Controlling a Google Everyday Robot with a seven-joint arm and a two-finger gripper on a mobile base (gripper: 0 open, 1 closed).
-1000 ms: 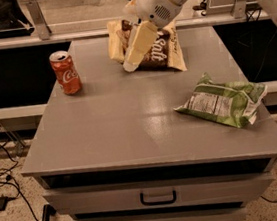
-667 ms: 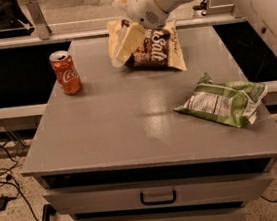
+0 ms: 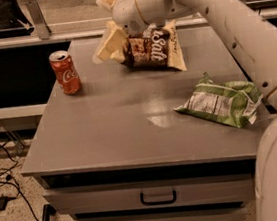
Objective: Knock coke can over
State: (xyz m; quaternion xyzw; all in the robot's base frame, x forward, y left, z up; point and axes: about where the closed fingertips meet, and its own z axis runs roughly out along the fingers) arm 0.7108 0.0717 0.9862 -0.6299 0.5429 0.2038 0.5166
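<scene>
Dim warm light; glare on table point(image 3: 162, 120); claw point(image 3: 106, 47) bright above rear.

A grey table point(image 3: 130, 128) fills the scene. At its far middle lies a brown snack bag point(image 3: 156, 50) with white "Salt" lettering; the gripper point(image 3: 108, 44) hangs just over the bag's left end. A crumpled green bag point(image 3: 221, 103) lies flat near the right edge. A drawer point(image 3: 114, 202) with a black handle point(image 3: 158, 199) faces the near side. Black cables point(image 3: 5, 174) trail on the floor at the left.
</scene>
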